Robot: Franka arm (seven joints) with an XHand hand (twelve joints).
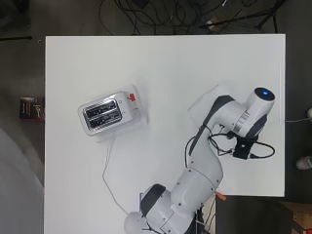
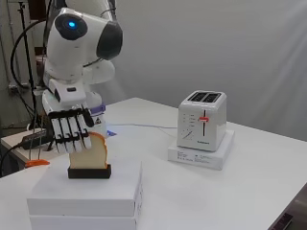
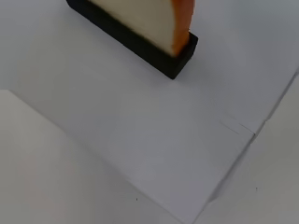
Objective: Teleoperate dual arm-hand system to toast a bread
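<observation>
White worktop (image 2: 268, 182) under plain light, grey wall behind, cables on the floor beyond the far edge in the overhead view. Hand (image 2: 71, 128) pointing down at the left of the side view, black-and-white fingers (image 2: 67, 132) nearly straight and side by side, hanging in front of the near upper corner of the bread slice (image 2: 92, 152); touching or just short of the crust, cannot tell which, and nothing curled round it. Bread slice standing upright on edge in a low black holder (image 2: 89, 171), pale face toward the side camera, brown crust along the top and right edge. Same slice and holder cut off at the edge of the wrist view, crust (image 3: 181, 18) showing orange-brown above the black holder's corner (image 3: 180, 58). Holder sitting on top of a flat white box (image 2: 86, 194), stacked on a second white box (image 2: 84, 221) at the near left of the worktop. Small orange object (image 2: 37, 163) just left of the boxes. Well apart, toward the middle of the worktop, white two-slot toaster (image 2: 201, 120) upright on a thin white box (image 2: 201, 154), both slots dark, red lever (image 2: 204, 118) high on its front. Toaster cord (image 1: 108, 170) trailing across the worktop toward the arm's base in the overhead view.
</observation>
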